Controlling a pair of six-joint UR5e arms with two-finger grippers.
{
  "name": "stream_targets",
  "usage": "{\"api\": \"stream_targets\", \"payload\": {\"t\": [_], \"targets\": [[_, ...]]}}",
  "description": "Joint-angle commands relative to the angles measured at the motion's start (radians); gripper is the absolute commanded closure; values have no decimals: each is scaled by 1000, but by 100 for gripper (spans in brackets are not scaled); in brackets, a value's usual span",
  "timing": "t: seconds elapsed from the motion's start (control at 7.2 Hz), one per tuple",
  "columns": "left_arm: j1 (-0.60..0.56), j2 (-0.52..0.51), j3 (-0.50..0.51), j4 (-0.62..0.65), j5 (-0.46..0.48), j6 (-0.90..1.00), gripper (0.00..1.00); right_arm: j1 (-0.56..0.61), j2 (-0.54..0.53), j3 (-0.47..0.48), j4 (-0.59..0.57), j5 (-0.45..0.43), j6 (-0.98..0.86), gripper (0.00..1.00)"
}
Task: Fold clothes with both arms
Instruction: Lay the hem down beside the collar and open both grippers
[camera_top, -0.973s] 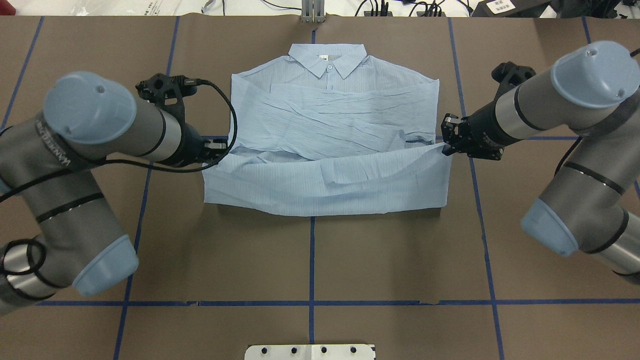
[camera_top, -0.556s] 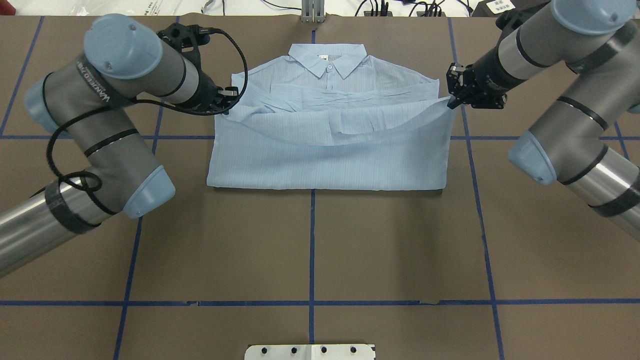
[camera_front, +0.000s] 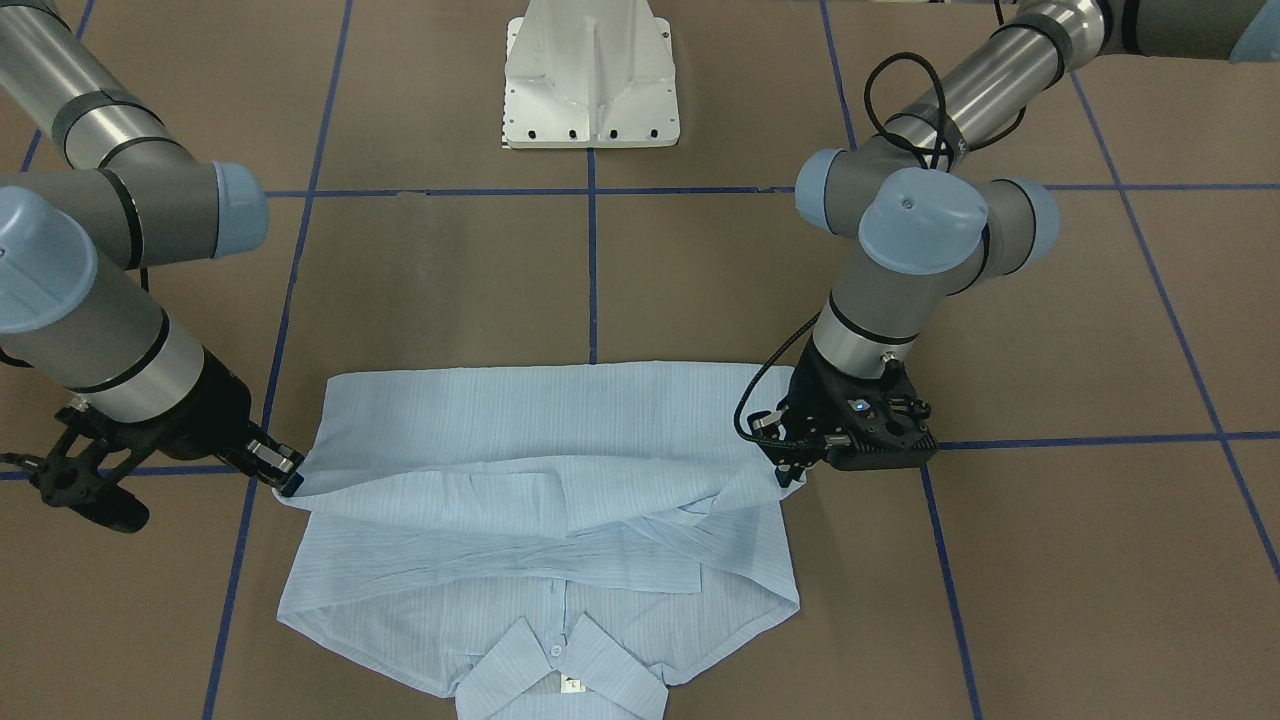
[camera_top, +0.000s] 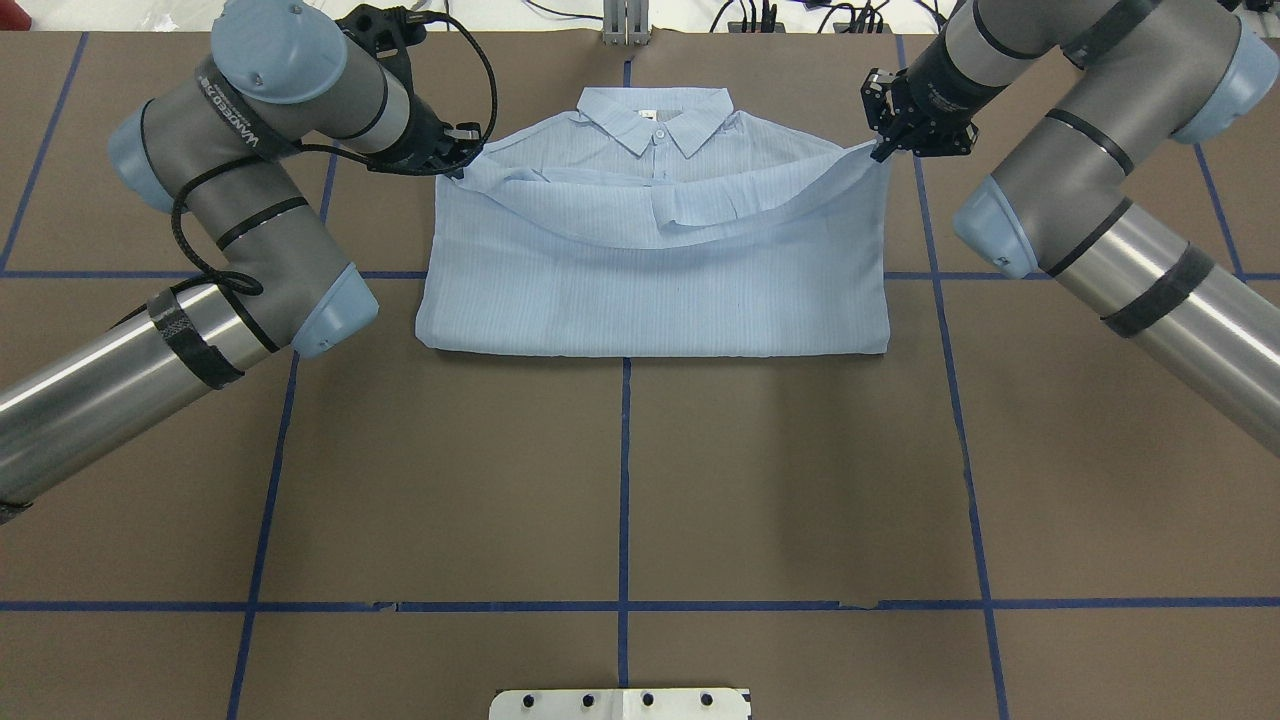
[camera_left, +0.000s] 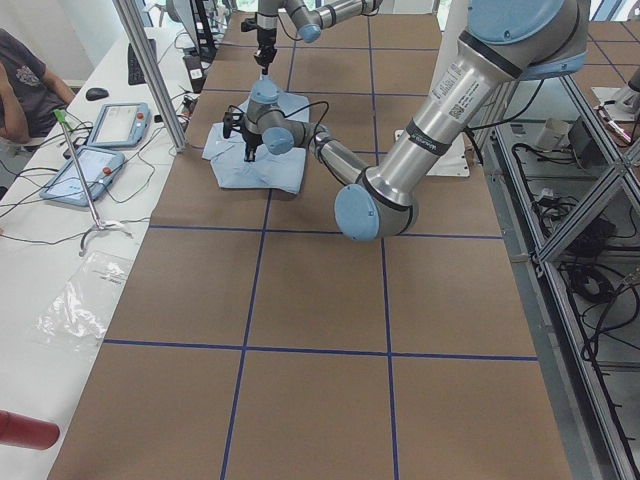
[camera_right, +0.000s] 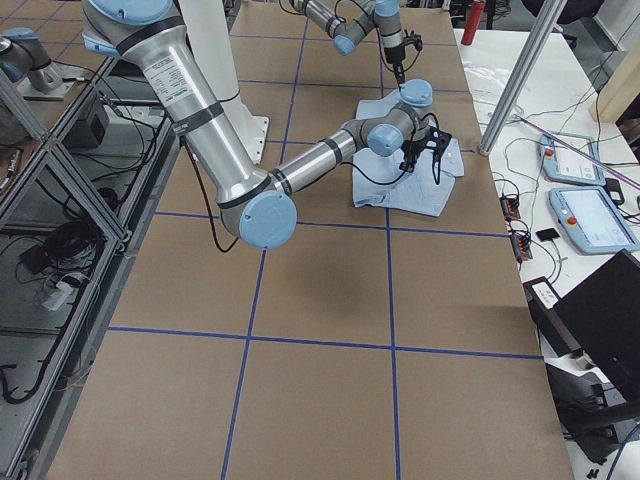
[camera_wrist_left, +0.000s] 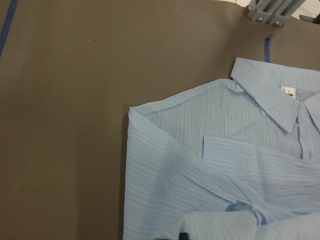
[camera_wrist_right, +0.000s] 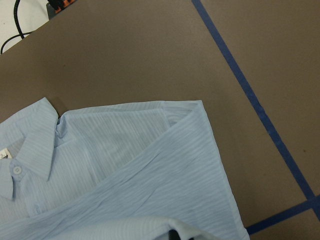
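Shirt (camera_top: 650, 280) on the far side of the desk (camera_top: 620, 480) looks thin, light and floppy, so you should hold it by its two hem corners, where the left gripper (camera_top: 460, 166) and the right gripper (camera_top: 884, 150) each pinch the cloth tight.

A brown-covered bench (camera_top: 780, 480) bears a grid of blue tape lines (camera_top: 624, 470). Beside it, a white side table (camera_left: 30, 250) holds tablets (camera_left: 118, 125), near an aluminium post (camera_left: 152, 75).
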Motion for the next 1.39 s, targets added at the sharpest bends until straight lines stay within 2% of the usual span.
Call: {"api": "stream_targets", "payload": {"t": [0.0,0.69,1.25], "targets": [[-10,-7,75,-66,0,2,100,5,55,-96,1,-3,-19,100],[-21,-106,238,-126,1,0,100,16,86,-180,3,-9,-53,100],[-20,-149,280,-126,5,-3,100,51,83,-225,1,-5,-138,100]]}}
